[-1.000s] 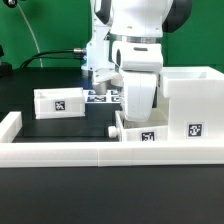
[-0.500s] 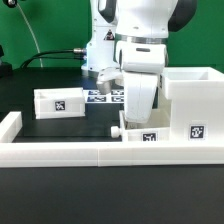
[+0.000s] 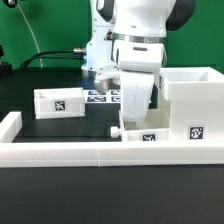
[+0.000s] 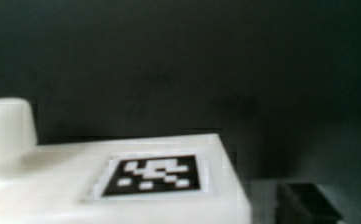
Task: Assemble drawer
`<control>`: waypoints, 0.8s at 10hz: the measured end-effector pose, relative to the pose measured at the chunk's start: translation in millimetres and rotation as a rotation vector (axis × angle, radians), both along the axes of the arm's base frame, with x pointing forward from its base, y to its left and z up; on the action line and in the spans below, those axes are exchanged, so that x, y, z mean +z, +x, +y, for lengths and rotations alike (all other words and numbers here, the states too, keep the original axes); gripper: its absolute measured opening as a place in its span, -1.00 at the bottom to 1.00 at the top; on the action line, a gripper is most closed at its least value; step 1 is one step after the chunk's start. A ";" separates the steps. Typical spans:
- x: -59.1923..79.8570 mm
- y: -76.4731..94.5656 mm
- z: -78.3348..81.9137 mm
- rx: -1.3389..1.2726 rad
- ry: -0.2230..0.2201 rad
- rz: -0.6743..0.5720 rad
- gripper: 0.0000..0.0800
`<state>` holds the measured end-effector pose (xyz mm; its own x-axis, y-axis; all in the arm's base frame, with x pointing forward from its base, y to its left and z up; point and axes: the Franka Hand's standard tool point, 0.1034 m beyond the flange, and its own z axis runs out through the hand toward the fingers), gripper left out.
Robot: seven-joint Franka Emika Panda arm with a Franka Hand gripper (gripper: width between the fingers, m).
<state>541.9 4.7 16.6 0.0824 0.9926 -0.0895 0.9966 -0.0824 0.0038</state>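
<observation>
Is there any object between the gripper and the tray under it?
Nothing visible does. The gripper is down at the tray beside the housing, and the wrist view shows the tray's tagged front with nothing over it.

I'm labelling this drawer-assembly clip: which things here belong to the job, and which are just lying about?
Belong to the job: housing; tray beside the housing; tray standing apart.
Just lying about: border wall; marker board.

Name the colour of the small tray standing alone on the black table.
The tray is white with a black-and-white tag; best in exterior view.
</observation>
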 end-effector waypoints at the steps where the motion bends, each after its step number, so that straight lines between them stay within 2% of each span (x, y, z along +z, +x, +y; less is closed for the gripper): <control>1: 12.3 1.5 0.4 -0.003 -0.004 0.005 0.45; 2: 25.1 2.5 1.7 -0.007 -0.008 0.012 0.57; 5: 57.6 6.2 -6.6 -0.017 -0.021 0.022 0.62; 7: 71.1 9.5 -32.3 0.043 -0.030 0.032 0.62; 8: 69.7 9.2 -31.6 0.018 -0.028 0.028 0.62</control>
